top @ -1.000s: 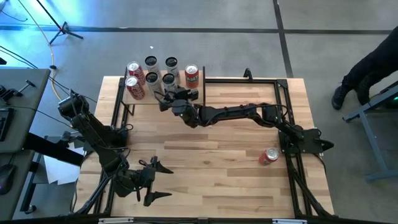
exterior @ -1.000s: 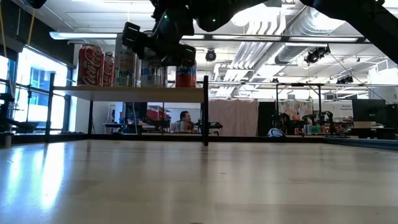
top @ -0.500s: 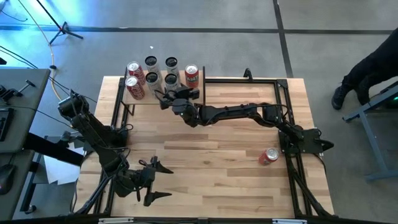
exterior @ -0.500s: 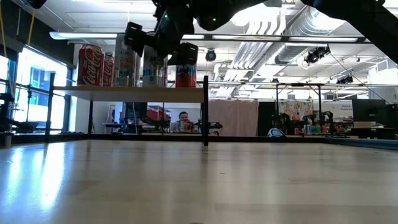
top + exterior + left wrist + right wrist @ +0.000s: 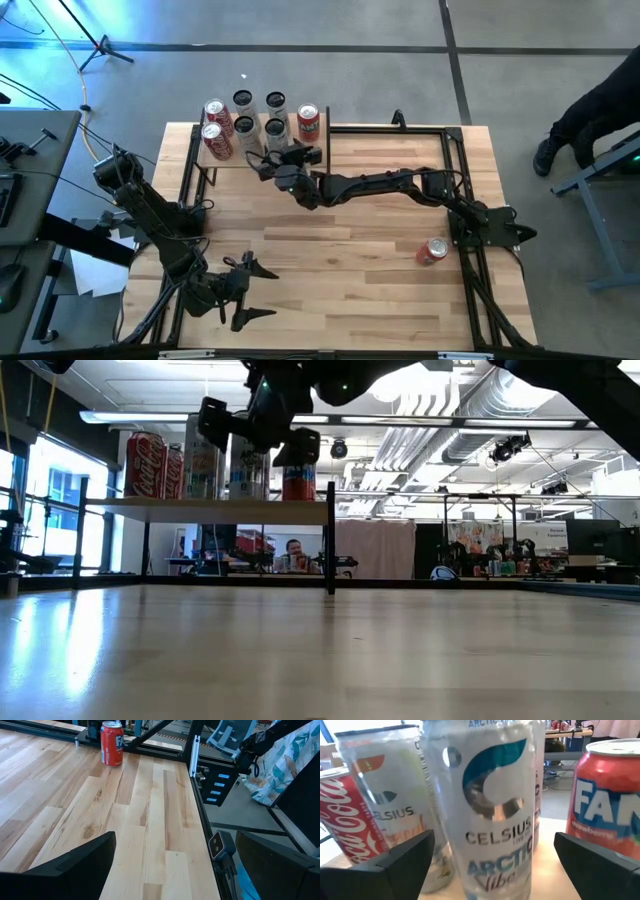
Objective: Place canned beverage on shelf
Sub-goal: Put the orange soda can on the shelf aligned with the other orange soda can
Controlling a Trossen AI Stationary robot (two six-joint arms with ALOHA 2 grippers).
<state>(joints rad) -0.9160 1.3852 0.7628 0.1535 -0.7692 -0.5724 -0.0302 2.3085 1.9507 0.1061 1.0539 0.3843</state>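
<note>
- Right gripper (image 5: 281, 154), upper centre of the high view: fingers spread wide at the shelf's (image 5: 228, 159) front edge, flanking a white Celsius can (image 5: 492, 805) without gripping it.
- Seven cans upright on the shelf; labels behind partly cut off.
- Left gripper (image 5: 252, 290), lower left: fingers apart, empty.
- Red can (image 5: 432, 250) standing at lower right.

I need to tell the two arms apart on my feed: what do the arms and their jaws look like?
Both arms are dark, near-black jointed links on black frame mounts. The left gripper ends in two slim pointed black fingers. The right gripper looks like a blocky black head; its own wrist view shows broad matte black fingers.
</note>
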